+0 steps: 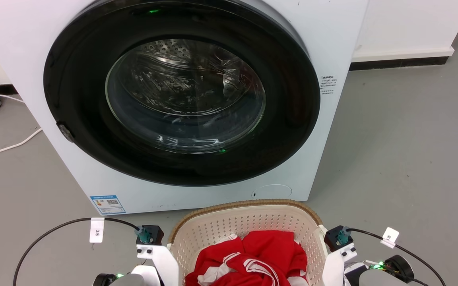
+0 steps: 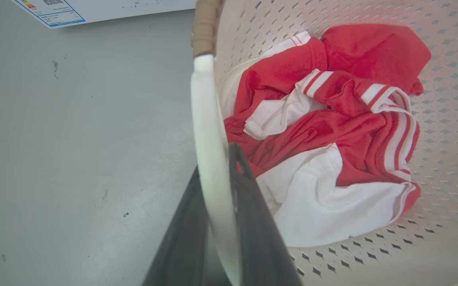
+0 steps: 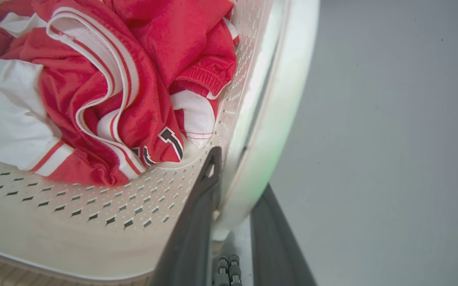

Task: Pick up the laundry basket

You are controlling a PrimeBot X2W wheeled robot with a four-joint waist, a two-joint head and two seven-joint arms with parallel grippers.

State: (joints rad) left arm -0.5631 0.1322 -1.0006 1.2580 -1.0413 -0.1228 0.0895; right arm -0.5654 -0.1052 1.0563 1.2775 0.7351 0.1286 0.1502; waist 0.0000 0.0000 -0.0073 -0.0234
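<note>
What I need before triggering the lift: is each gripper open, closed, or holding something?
Left gripper: jaws closed on a handle of the laundry basket.
Right gripper: jaws closed on its other handle.

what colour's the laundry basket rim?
Tan-brown, woven-look rim on the cream laundry basket; shows best in the head view.

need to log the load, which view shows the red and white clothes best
Left wrist view: it looks into the laundry basket and shows the red and white clothes almost whole. The right wrist view crops them at its top and left; the head view cuts the pile at its bottom edge.
</note>
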